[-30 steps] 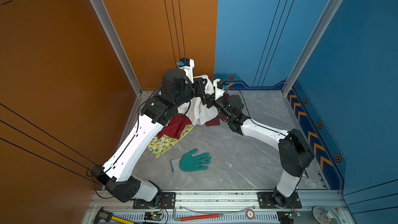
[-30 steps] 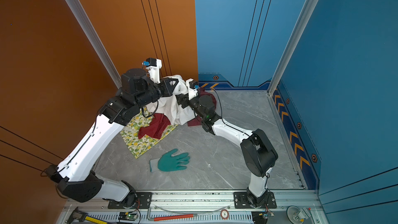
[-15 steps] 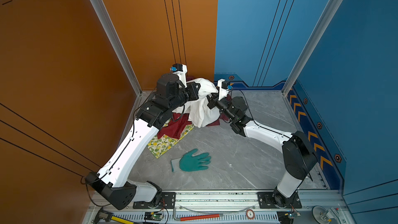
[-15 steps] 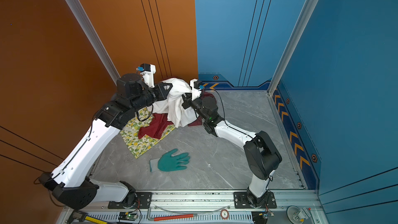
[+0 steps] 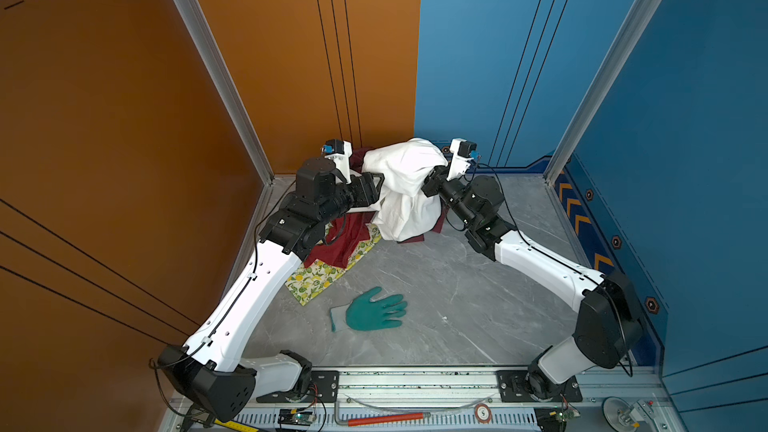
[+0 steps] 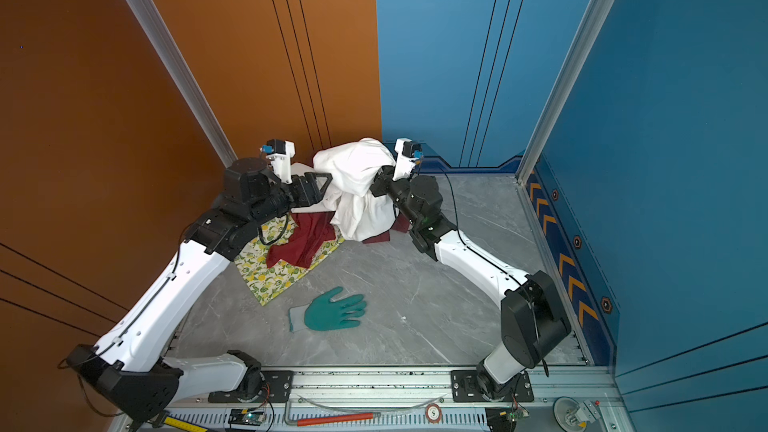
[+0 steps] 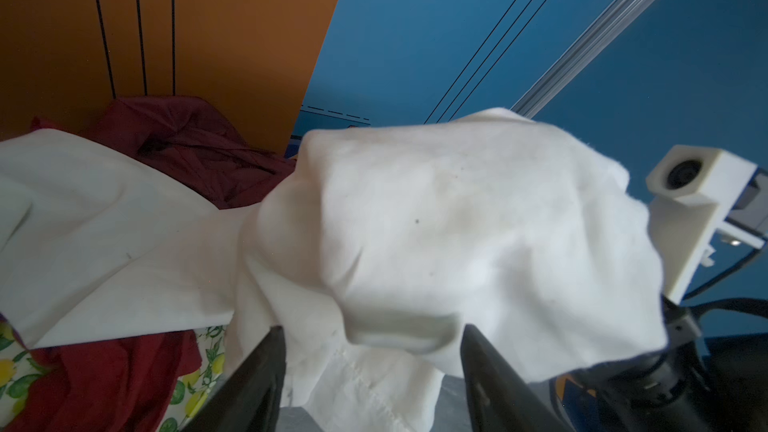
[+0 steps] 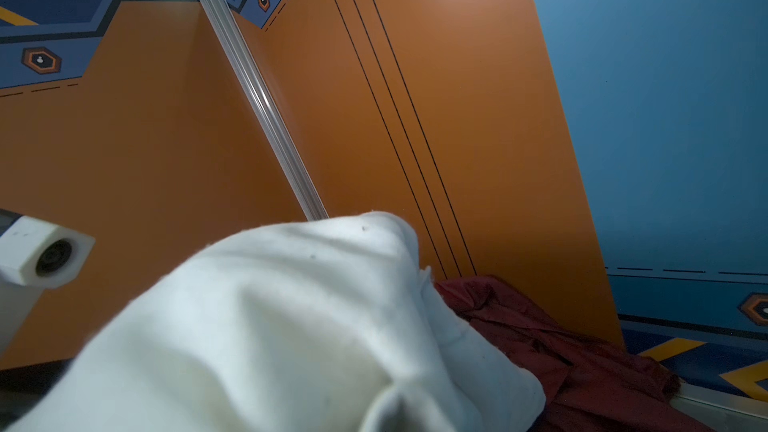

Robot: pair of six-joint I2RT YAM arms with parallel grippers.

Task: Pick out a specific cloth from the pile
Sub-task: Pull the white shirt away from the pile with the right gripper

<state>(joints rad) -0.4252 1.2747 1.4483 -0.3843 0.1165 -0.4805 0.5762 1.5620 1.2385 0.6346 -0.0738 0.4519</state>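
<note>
The white cloth (image 5: 405, 184) hangs bunched above the pile in both top views (image 6: 357, 189). It drapes over the tip of my right gripper (image 5: 429, 184), which is shut on it; the fingers are hidden under fabric in the right wrist view, where the cloth (image 8: 270, 326) fills the foreground. My left gripper (image 7: 372, 330) is open, its dark fingers (image 7: 257, 371) apart on either side of a hanging fold of the cloth (image 7: 457, 222), gripping nothing. The pile lies below: a red cloth (image 5: 345, 238), a lemon-print cloth (image 5: 318, 280) and a maroon shirt (image 7: 187, 147) against the back wall.
A teal glove (image 5: 374, 313) lies alone on the grey floor (image 5: 457, 305), nearer the front. Orange and blue walls close in right behind the pile. Along the front rail lies a red-handled tool (image 5: 386, 418).
My right gripper has shut on the white cloth and raised it to the right. My left gripper has opened, let the cloth go and drawn back to the left.
</note>
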